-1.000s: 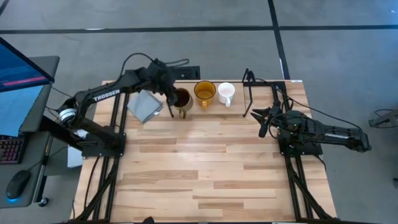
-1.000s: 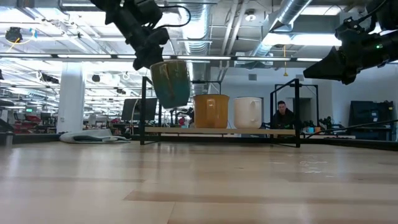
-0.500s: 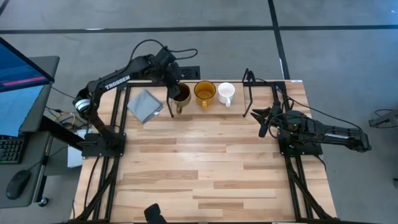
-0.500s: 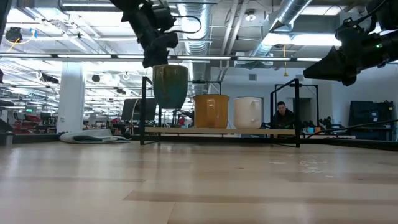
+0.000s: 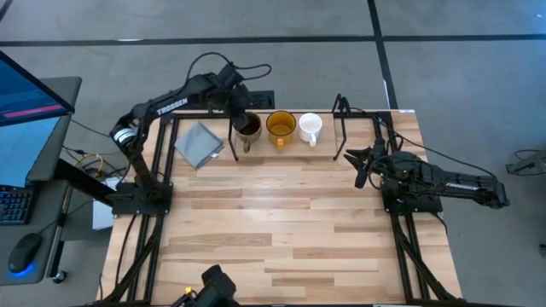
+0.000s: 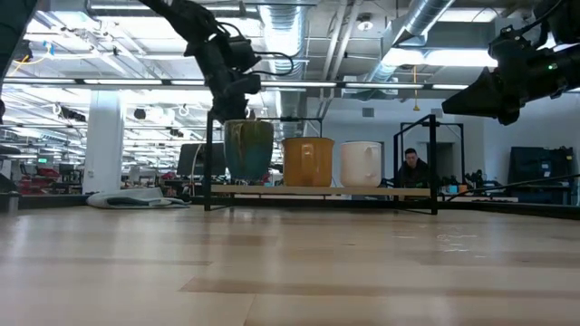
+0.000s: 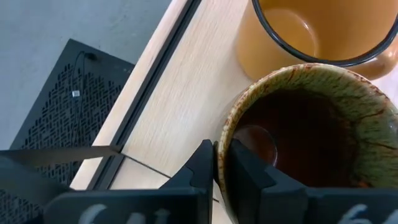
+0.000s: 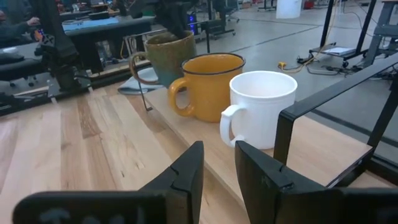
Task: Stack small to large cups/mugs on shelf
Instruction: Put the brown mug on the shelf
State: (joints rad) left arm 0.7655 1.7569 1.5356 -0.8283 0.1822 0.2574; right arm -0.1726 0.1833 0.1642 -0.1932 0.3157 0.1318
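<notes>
The left gripper (image 7: 219,163) pinches the mottled glazed rim of the round brown mug (image 5: 248,128), seated on the light wooden shelf (image 6: 317,191) beside the glossy yellow mug (image 5: 281,126) and smooth white mug (image 5: 309,126).

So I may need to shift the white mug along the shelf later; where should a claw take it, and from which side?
Probably by the rim, from above. The white mug stands upright with its mouth open, at the end of the row beside the yellow mug, so one finger can go inside the wall and one outside. Pick the rim away from the yellow mug; the shelf is bare there. The handle looks narrower to catch.
</notes>
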